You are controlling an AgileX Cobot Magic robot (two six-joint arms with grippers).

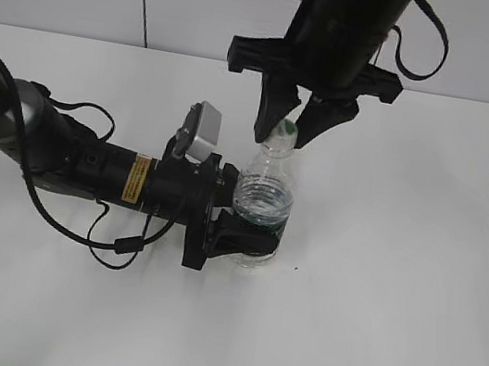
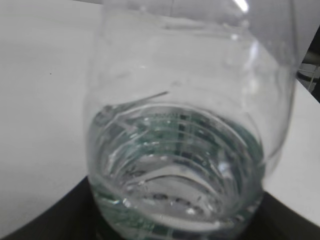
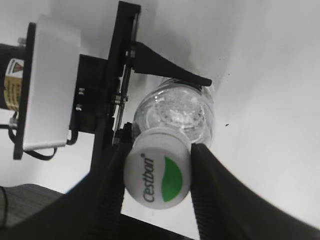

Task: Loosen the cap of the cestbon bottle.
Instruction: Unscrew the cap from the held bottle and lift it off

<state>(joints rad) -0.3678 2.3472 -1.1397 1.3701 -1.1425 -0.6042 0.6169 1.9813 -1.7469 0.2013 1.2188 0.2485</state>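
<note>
The clear cestbon bottle (image 1: 265, 191) stands upright on the white table. My left gripper (image 1: 249, 237) comes in from the left and is shut on its lower body. The bottle fills the left wrist view (image 2: 180, 150), where only a dark edge of the jaws shows at the bottom. The white cap (image 1: 285, 130) with its green leaf mark shows from above in the right wrist view (image 3: 157, 171). My right gripper (image 1: 289, 127) comes down from above. Its two black fingers (image 3: 157, 175) press on both sides of the cap.
The white table (image 1: 418, 268) runs to a pale wall at the back. The left arm's body and cables (image 1: 88, 166) lie across the table's left half. The left gripper's frame and its white camera box (image 3: 47, 85) sit beside the bottle.
</note>
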